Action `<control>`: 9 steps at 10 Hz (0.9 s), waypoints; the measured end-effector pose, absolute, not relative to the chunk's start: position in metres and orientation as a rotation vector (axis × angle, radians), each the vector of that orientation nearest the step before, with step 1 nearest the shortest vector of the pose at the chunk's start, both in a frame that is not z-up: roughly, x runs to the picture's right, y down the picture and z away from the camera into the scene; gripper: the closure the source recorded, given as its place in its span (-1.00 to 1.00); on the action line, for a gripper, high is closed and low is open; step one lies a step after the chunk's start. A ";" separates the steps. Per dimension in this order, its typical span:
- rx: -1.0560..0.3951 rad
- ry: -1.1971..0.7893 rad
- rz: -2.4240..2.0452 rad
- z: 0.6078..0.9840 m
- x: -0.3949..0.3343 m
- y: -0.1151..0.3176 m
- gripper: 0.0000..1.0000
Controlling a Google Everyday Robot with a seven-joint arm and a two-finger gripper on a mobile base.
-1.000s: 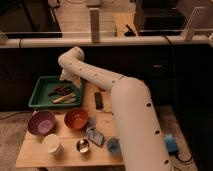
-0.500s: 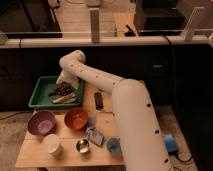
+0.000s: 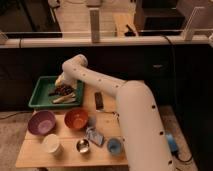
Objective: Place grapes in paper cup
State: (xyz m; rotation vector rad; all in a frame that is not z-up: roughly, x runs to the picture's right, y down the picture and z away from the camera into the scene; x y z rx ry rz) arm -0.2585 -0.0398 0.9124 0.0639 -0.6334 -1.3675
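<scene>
The grapes (image 3: pixel 64 90), a small dark purple-red bunch, lie in the green tray (image 3: pixel 39 93) at the back left of the wooden table. My gripper (image 3: pixel 60 86) hangs over the tray above the grapes, at the end of my white arm (image 3: pixel 107 90). The paper cup (image 3: pixel 51 144), off-white with a wide mouth, stands near the table's front left edge, well away from the gripper.
A pale long vegetable (image 3: pixel 64 99) lies in the tray beside the grapes. A purple bowl (image 3: pixel 41 122), an orange bowl (image 3: pixel 77 119), a small steel cup (image 3: pixel 83 146), a blue cup (image 3: pixel 114 146), a blue packet (image 3: pixel 94 135) and a dark bar (image 3: pixel 99 100) stand on the table.
My arm has turned the gripper a little over the green tray, above the grapes. Nothing else has moved.
</scene>
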 end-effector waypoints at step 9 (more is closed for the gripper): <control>0.084 -0.659 -1.401 0.955 -0.281 -0.037 -0.60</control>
